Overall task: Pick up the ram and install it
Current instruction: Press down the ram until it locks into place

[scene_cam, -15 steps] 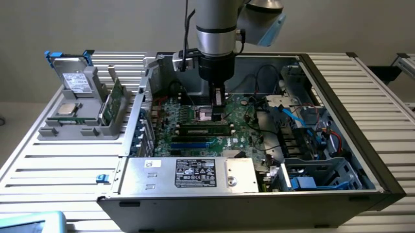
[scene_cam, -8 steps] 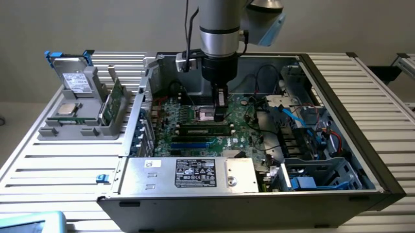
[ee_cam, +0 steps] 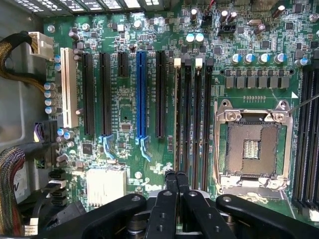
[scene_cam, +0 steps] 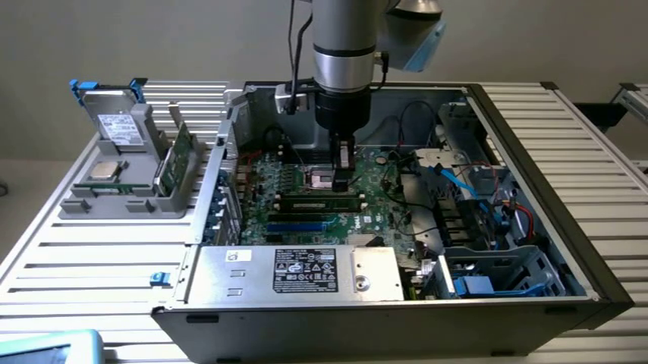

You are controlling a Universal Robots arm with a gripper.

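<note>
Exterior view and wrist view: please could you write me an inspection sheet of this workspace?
Surface: slatted metal table carrying an open computer case.
Job's things: ram standing on edge in a memory slot on the motherboard, right by the gripper.
Clutter: drive box and processor chip in the grey holder, at the exterior view's left.
Grippers: gripper shut, nothing seen in it, low over the motherboard by the memory slots.
Cables: blue cable and dark wires inside the case.
Surroundings: plain wall.
</note>
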